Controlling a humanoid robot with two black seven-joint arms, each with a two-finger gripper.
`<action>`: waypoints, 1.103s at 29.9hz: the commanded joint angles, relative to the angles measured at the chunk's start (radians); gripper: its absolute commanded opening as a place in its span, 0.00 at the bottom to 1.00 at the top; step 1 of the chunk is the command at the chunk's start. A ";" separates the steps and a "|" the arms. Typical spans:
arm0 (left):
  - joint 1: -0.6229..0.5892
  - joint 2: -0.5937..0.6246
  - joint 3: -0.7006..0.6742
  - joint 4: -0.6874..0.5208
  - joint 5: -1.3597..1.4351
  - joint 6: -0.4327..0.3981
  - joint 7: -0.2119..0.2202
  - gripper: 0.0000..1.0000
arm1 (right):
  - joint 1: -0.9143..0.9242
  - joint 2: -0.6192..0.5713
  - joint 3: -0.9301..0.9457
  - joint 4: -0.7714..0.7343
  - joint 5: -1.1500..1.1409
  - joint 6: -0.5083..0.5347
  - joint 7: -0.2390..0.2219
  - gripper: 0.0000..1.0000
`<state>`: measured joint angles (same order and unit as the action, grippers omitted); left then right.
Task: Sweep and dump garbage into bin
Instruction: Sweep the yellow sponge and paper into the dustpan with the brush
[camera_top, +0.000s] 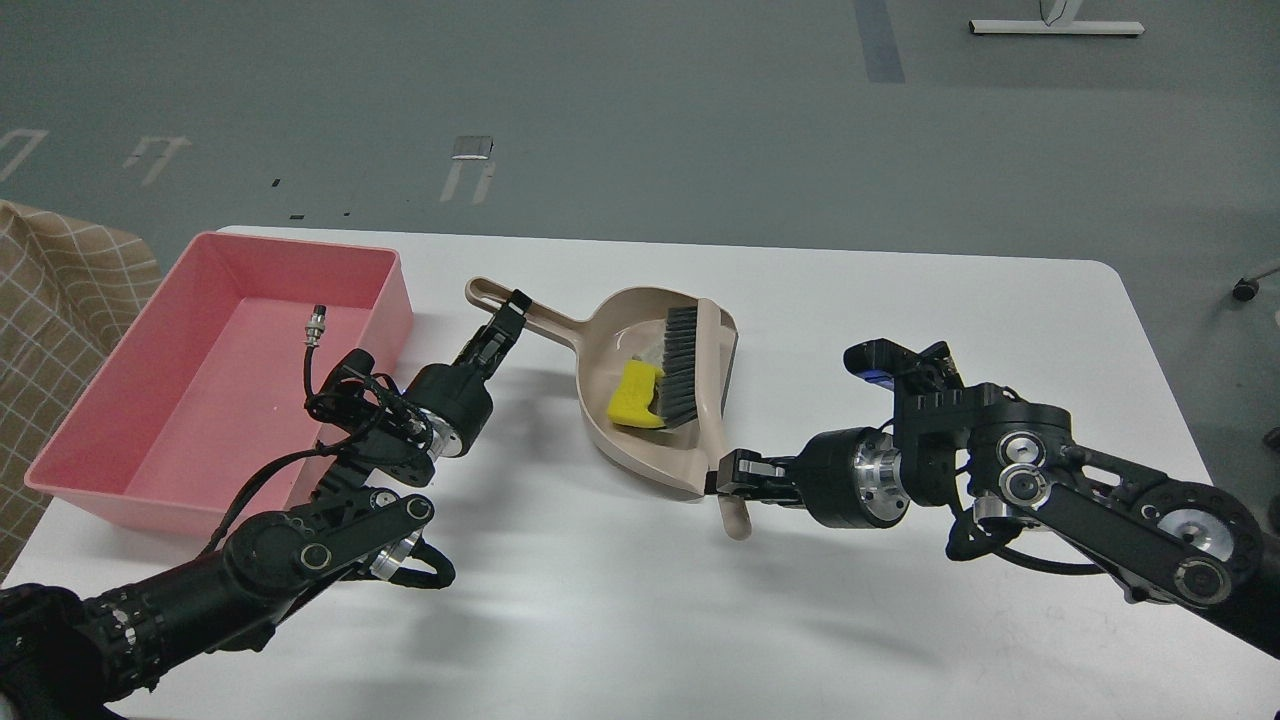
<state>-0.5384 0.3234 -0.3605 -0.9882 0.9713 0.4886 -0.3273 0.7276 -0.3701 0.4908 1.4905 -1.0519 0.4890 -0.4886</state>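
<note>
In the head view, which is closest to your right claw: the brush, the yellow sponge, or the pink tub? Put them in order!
From my right gripper:
1. Beige black-bristled brush, held by its handle.
2. Bright yellow sponge chunk, in the beige dustpan, just left.
3. Large pink plastic tub, far left.

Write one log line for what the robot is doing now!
left claw: holds dustpan handle | right claw: holds brush | sponge: in dustpan | bin: empty

Your left hand (508, 318) gripped the beige dustpan (640, 440) by its handle; your right hand (722, 473) held the brush (690, 365), bristles against the yellow sponge chunk (635, 395) inside, pink bin (120, 480) beside.
</note>
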 joint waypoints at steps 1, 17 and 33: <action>0.000 0.000 0.000 0.000 0.000 0.000 0.002 0.00 | 0.021 0.017 0.000 0.000 0.003 0.000 0.000 0.02; -0.003 -0.001 -0.005 -0.001 -0.037 0.000 0.001 0.00 | 0.053 -0.128 0.006 0.091 0.012 0.000 0.000 0.02; -0.005 0.039 -0.008 -0.082 -0.092 0.000 0.001 0.00 | 0.033 -0.323 0.189 0.126 0.064 0.000 0.000 0.02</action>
<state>-0.5417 0.3479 -0.3676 -1.0439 0.8927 0.4886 -0.3310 0.7656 -0.6555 0.6431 1.6157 -1.0249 0.4885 -0.4886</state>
